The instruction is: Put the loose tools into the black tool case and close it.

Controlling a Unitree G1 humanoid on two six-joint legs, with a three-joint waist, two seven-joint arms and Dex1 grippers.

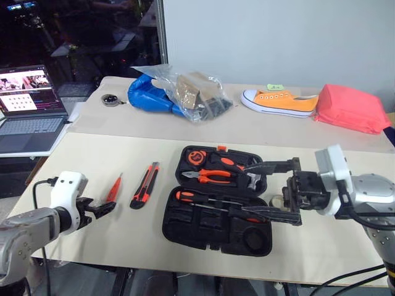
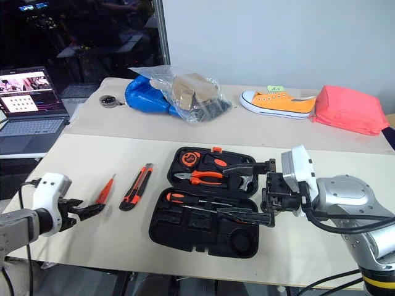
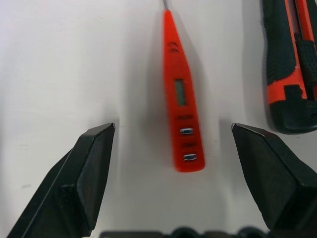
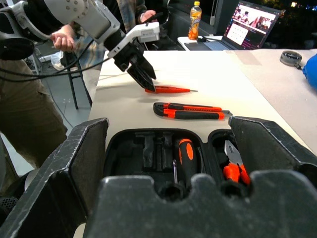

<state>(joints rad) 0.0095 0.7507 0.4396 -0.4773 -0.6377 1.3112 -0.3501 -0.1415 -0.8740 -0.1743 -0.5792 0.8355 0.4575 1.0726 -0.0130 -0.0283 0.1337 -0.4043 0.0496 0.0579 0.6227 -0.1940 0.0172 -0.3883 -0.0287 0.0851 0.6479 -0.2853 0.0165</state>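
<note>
The black tool case [image 1: 185, 231] lies open at the middle of the table. An orange-and-black screwdriver [image 1: 188, 197] rests in its near half. My right gripper [image 1: 239, 189] hovers over the case's right side, pointing left, open and empty. A slim red screwdriver [image 3: 182, 114] lies on the table left of the case. My left gripper [image 3: 172, 130] is open, its fingertips either side of the handle end and not touching it. The orange-and-black utility knife [image 1: 145, 185] lies between the red screwdriver and the case.
Orange-handled pliers [image 1: 210, 176] and a round tape measure [image 1: 197, 156] sit in the case's far half. At the back are a clear bag [image 1: 194, 92], an orange shoe [image 1: 281, 100] and a pink cloth [image 1: 352, 108]. A laptop [image 1: 28, 108] stands at the left. A person [image 4: 29, 109] stands beside the table.
</note>
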